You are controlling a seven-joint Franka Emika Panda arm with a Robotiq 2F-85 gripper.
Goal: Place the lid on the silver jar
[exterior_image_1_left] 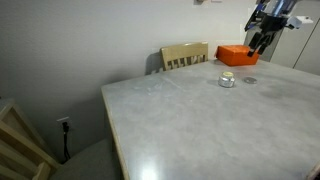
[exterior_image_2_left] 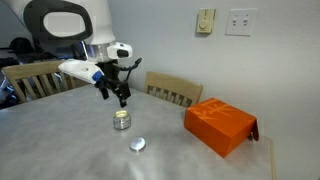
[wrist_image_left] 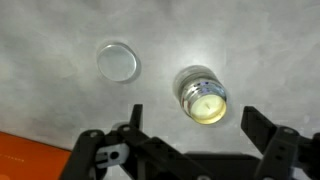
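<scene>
The silver jar [wrist_image_left: 203,97] stands upright and uncovered on the grey table, its pale inside showing; it also shows in both exterior views [exterior_image_2_left: 121,120] [exterior_image_1_left: 227,79]. The lid [wrist_image_left: 117,61], a flat round grey disc, lies flat on the table apart from the jar, and shows in both exterior views [exterior_image_2_left: 138,145] [exterior_image_1_left: 250,81]. My gripper [wrist_image_left: 190,125] is open and empty, hovering above the table with its fingers either side of a spot just short of the jar; in an exterior view [exterior_image_2_left: 113,94] it hangs above the jar.
An orange box [exterior_image_2_left: 220,125] sits on the table beside the jar and lid, with its corner in the wrist view [wrist_image_left: 25,158]. Wooden chairs [exterior_image_2_left: 172,92] stand at the table's edges. A wall with outlets is behind.
</scene>
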